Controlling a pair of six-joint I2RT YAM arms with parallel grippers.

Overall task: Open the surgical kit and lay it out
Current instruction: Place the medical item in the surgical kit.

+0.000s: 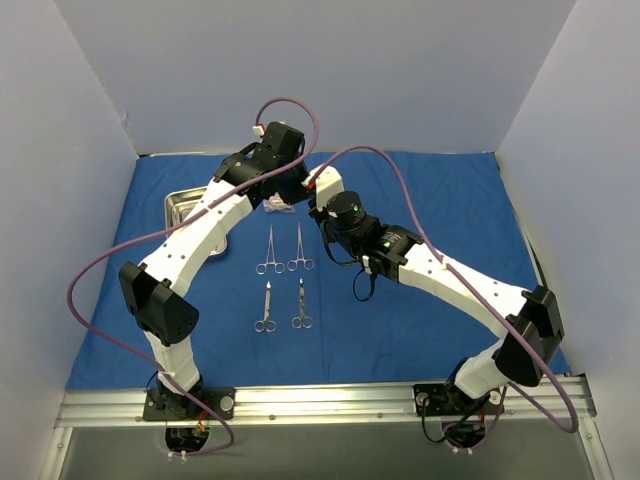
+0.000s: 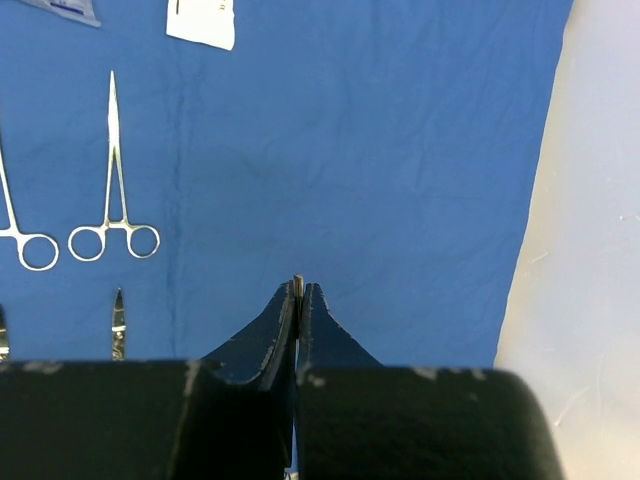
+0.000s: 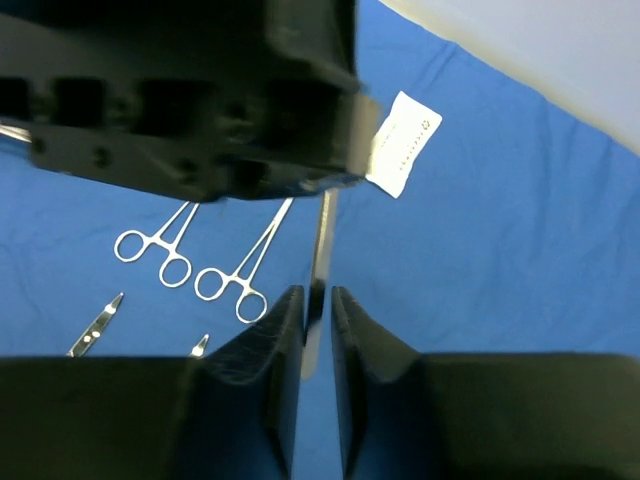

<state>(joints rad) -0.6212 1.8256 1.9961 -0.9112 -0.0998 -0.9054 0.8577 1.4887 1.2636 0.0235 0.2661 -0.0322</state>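
The blue cloth wrap [image 1: 430, 300] lies spread across the frame. Both arms bend inward and meet at upper centre. The steel tray [image 1: 176, 205] sits upper left, and four scissor-like instruments [image 1: 270, 262] lie at centre. The left gripper [image 2: 299, 292] is clamped on the tweezers [image 3: 322, 240]. The right gripper [image 3: 317, 305] stands narrow around them, contact unclear. The print on the packet [image 3: 403, 143] is too small to read.

Pretty bare setup: plain white panels box it in, with a back wall [image 1: 320, 70], a left wall [image 1: 50, 200] and a right wall [image 1: 590, 150]. A metal rail [image 1: 320, 400] runs along the near edge, with a strip of grey tabletop [image 1: 330, 455] showing beside it. The light's soft and even.
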